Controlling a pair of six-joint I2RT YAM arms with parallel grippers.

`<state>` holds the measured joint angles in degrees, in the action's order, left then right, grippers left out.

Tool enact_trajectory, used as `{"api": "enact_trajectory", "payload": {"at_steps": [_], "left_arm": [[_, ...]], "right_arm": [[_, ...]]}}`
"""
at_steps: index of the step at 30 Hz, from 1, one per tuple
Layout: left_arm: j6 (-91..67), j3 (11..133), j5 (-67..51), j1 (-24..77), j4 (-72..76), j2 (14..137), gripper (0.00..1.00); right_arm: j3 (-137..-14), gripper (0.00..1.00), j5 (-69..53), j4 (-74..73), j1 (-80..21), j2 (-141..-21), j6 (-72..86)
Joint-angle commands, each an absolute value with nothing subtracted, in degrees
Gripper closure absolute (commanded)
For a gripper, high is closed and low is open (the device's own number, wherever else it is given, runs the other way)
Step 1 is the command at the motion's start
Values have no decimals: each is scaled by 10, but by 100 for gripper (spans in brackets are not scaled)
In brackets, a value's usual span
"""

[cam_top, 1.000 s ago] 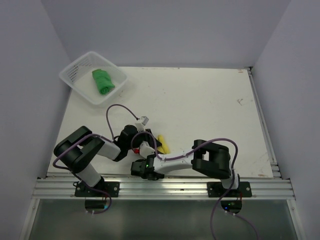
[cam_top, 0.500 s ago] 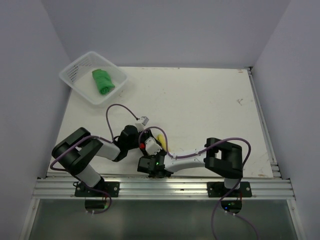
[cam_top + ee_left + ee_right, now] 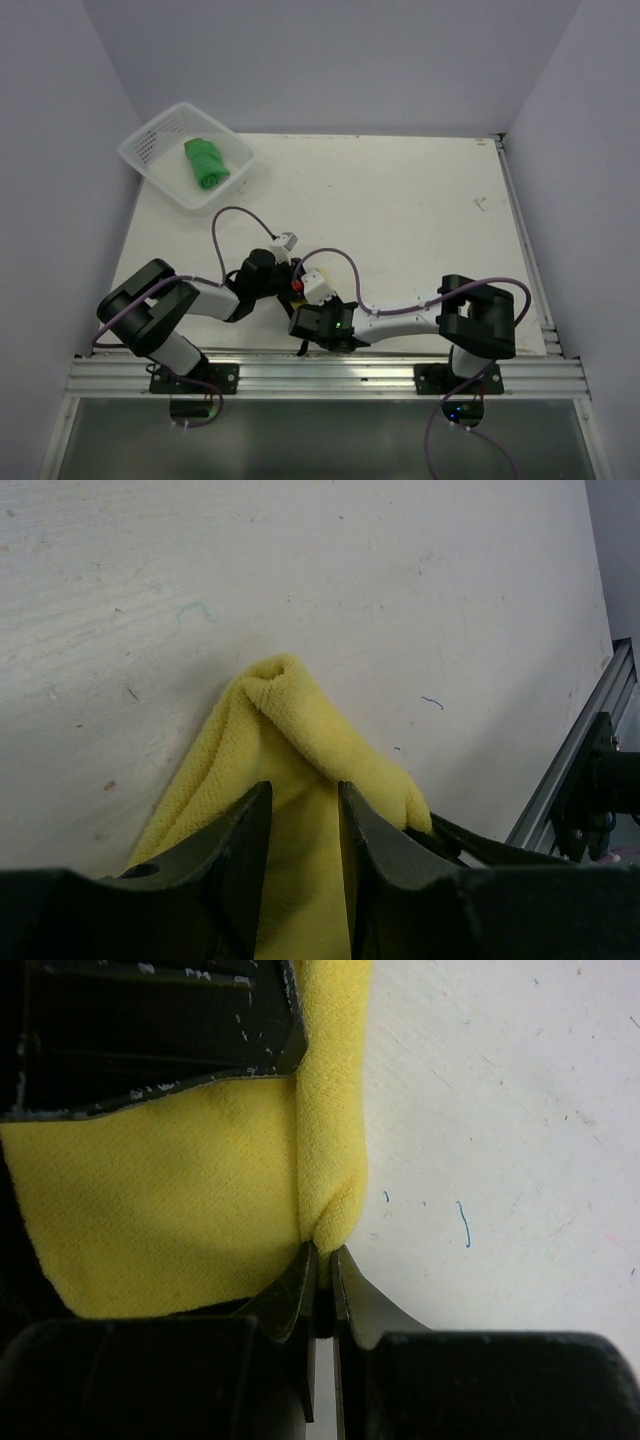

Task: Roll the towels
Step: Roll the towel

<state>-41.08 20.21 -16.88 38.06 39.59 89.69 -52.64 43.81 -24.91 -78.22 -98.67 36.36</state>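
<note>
Right gripper (image 3: 322,1255) pinches a folded corner of the yellow towel (image 3: 180,1190); left gripper (image 3: 303,792), part open, straddles a fold of it, well apart from the basket (image 3: 150,140), where the green towel (image 3: 206,162) lies rolled. You look mid-roll on the second towel; next, turn the fold over without loosening the right pinch.

The top camera sits high above and behind the arms (image 3: 170,300) and looks down on the whole table (image 3: 420,220). The arm bases are at 6 o'clock and the white basket (image 3: 150,145) is far off at 10 o'clock. The left wrist camera is very close to the table. It looks past its own fingers (image 3: 235,850) at 6 o'clock to the yellow towel (image 3: 290,730). The right wrist camera is closer still, and the towel fills its 9 o'clock side. Both wrist views share that towel and the white table beside it.
</note>
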Motion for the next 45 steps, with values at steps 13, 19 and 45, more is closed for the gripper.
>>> {"api": "enact_trajectory", "payload": {"at_steps": [13,19,45], "left_arm": [[-359,251,-103,381,277,871,63],[-373,240,-129,381,299,823,63],[-512,236,-173,417,489,909,64]], "right_arm": [[-482,87,386,-182,-779,-945,362],[-485,100,385,-180,-776,-952,364],[-452,100,359,-146,-752,-933,368]]}}
